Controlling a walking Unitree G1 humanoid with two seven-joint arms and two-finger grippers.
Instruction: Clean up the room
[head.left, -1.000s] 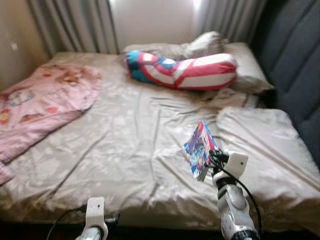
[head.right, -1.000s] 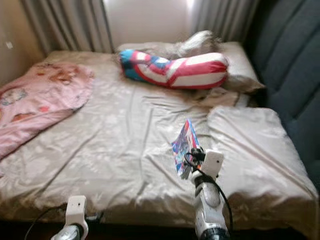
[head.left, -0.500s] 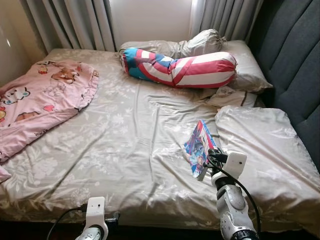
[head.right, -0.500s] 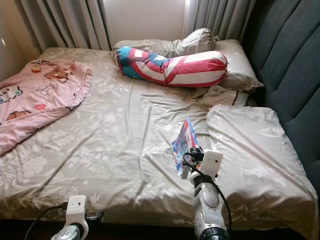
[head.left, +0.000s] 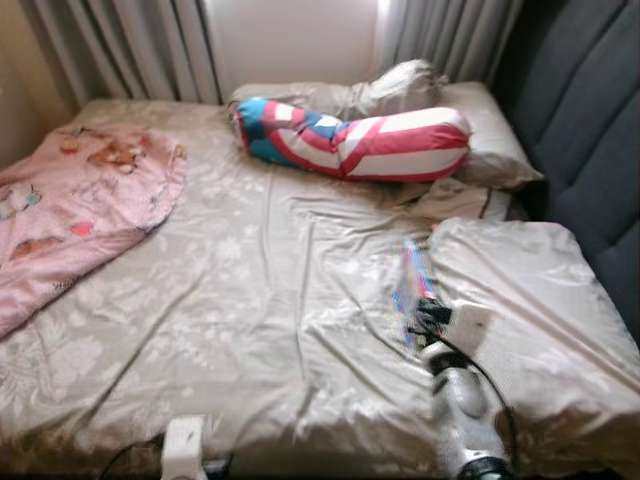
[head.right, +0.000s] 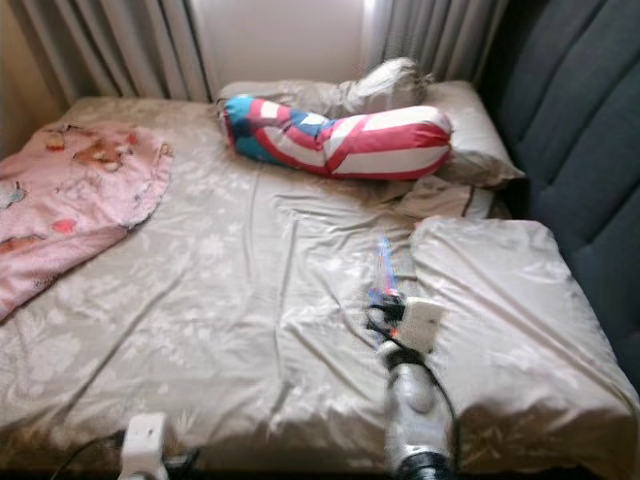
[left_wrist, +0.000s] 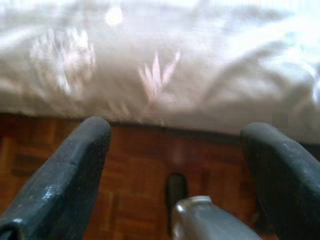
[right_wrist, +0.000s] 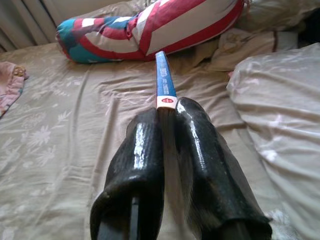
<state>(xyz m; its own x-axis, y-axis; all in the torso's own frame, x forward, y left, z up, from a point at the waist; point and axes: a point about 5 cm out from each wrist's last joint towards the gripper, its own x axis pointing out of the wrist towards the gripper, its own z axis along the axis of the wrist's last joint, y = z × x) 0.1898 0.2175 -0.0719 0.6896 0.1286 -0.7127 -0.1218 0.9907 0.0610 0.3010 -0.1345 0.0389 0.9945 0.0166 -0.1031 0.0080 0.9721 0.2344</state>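
Left eye view: one bed (head.left: 250, 300) under a beige floral sheet, and the right claw (head.left: 425, 312) is out over it, clenched on one thin book (head.left: 412, 285), seen edge-on and standing upright above the sheet. Just beyond the right claw on its outer side lies one pale pillow (head.left: 520, 300). Far ahead of it, one red, white and blue striped bolster (head.left: 355, 140) lies along the far side of the bed, with more beige pillows (head.left: 470, 130) bunched behind it; I can't count those surely. Well off to the claw's left, one pink blanket (head.left: 80, 210) with cartoon prints is spread out. Grey curtains (head.left: 140, 50) hang behind, and a dark padded headboard (head.left: 590, 140) runs along the right.

Right eye view: same scene, blurred; the book's cover writing is unreadable here.

Left wrist view: the left claw (left_wrist: 175, 165) hangs low with its two black fingers (left_wrist: 70, 175) spread wide apart, grasping nothing. Ahead of it is the sheet's hanging edge, below it a reddish parquet floor (left_wrist: 135, 165).

Right wrist view: two fingers pressed on the book's blue spine. There is small white lettering and a red mark on a white band, too small to read. The bolster lies straight ahead of the claw.
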